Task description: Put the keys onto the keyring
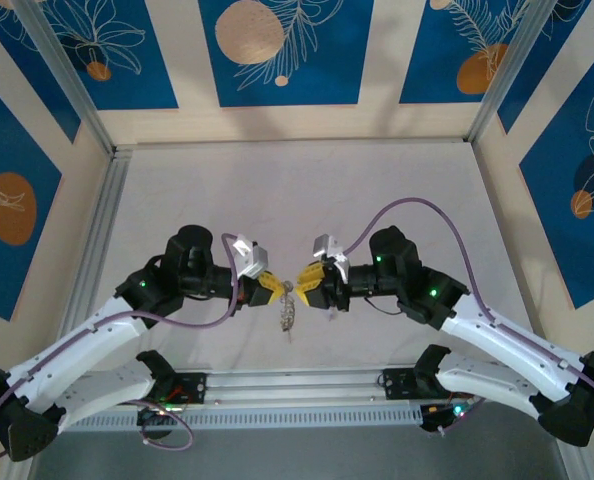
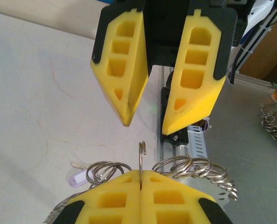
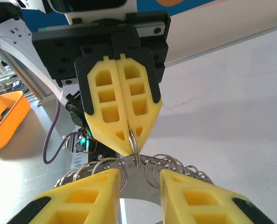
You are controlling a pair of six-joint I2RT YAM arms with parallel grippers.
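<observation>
In the left wrist view the left gripper (image 2: 141, 173) is nearest. It is clenched on one thin upright ring of the keyring (image 2: 178, 165), and the other rings spread toward 3 and 9 o'clock. At the 9 o'clock end a pale lilac key (image 2: 78, 179) lies on the table well below them. Farther, at 12 o'clock, the right gripper (image 2: 146, 128) faces it, released, not touching the ring.

The left arm (image 1: 77, 350) and right arm (image 1: 517, 340) wear white shells, black joints with green lights (image 1: 140, 291) and purple cables (image 1: 417, 200). The left tool (image 1: 269, 283) and right tool (image 1: 307, 280) bear yellow wedge fingers (image 2: 194, 70) with rectangular cut-outs.
</observation>
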